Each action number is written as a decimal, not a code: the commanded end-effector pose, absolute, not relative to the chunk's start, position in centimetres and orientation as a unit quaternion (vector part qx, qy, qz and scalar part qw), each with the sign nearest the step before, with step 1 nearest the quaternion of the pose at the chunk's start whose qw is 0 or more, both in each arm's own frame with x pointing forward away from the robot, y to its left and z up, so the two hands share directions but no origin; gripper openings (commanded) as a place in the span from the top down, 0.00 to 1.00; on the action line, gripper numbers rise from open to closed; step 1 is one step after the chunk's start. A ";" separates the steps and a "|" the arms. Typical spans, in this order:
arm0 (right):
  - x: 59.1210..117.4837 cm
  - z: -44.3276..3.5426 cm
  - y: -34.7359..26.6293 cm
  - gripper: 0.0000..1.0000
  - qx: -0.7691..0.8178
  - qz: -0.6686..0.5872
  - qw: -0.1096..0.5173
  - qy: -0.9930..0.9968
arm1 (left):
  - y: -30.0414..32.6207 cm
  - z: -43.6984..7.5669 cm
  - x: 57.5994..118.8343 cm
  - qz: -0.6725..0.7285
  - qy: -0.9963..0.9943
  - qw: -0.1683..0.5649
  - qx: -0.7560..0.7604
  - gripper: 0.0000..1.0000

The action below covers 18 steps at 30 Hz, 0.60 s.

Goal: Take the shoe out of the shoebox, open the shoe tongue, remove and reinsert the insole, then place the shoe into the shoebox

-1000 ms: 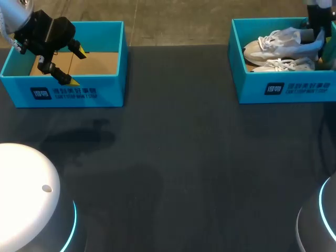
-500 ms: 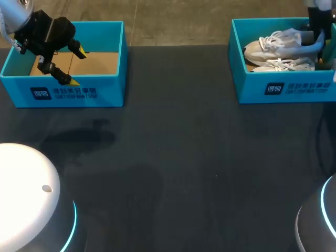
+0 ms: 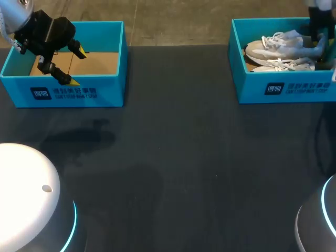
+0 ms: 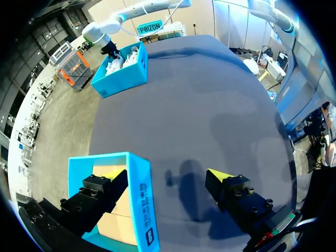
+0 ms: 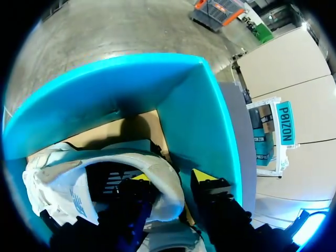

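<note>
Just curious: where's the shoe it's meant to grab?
In the head view, the rear shoe lies in the right-hand shoebox, heel by the right gripper.

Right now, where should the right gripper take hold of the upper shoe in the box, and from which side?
Probably the heel collar, from above: it is a thin, open rim standing up at the end of the shoe nearest the right gripper.

Tabletop (image 3: pixel 184 157): one, dark grey, matte, running across your whole head view. Light on it: diffuse. Shadows (image 3: pixel 79 137): soft, faint patches toward your left side.
</note>
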State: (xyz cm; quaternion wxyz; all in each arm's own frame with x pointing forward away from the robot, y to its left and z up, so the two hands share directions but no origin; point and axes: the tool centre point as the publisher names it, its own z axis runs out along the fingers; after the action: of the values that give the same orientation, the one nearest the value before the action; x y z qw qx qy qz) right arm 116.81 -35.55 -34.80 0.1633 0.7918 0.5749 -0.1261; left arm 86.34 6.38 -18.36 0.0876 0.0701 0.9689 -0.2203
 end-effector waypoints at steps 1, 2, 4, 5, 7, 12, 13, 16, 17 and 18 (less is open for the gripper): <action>116.6 -33.9 -35.3 0.58 0.791 -0.120 0.162 0.578 | 6.4 -18.3 86.2 -0.219 0.969 0.088 0.070 0.00; 116.6 -33.8 -35.2 0.58 0.790 -0.119 0.163 0.578 | 6.4 -18.3 86.2 -0.219 0.969 0.088 0.070 0.00; 116.2 -33.3 -35.0 0.57 0.790 -0.114 0.163 0.581 | 6.4 -18.3 86.2 -0.219 0.969 0.088 0.070 0.00; 116.0 -32.9 -34.8 0.56 0.789 -0.112 0.162 0.582 | 6.4 -18.3 86.2 -0.219 0.969 0.088 0.070 0.00; 115.7 -32.5 -34.5 0.55 0.788 -0.108 0.161 0.584 | 6.4 -18.3 86.2 -0.219 0.969 0.088 0.070 0.00; 114.8 -31.4 -33.6 0.56 0.781 -0.103 0.161 0.594 | 6.4 -18.3 86.2 -0.219 0.969 0.088 0.070 0.00; 114.6 -31.2 -33.5 0.55 0.781 -0.103 0.161 0.594 | 6.2 -18.2 86.4 -0.222 0.968 0.093 0.064 0.00; 114.0 -30.5 -33.1 0.53 0.777 -0.100 0.159 0.601 | 5.4 -17.4 87.8 -0.217 0.973 0.072 -0.043 0.00; 113.8 -30.2 -33.0 0.53 0.777 -0.098 0.156 0.603 | 5.3 -17.2 88.3 -0.217 0.971 0.072 -0.070 0.00; 113.5 -30.0 -32.9 0.52 0.776 -0.095 0.152 0.605 | 5.2 -17.0 88.8 -0.210 0.969 0.068 -0.108 0.00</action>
State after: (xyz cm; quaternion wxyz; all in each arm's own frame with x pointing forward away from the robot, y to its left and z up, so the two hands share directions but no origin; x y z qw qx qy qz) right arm 115.49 -33.08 -31.10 0.1415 0.7783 0.6015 -0.1114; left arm 87.41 6.05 -17.52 0.0901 -0.0001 0.9684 -0.2327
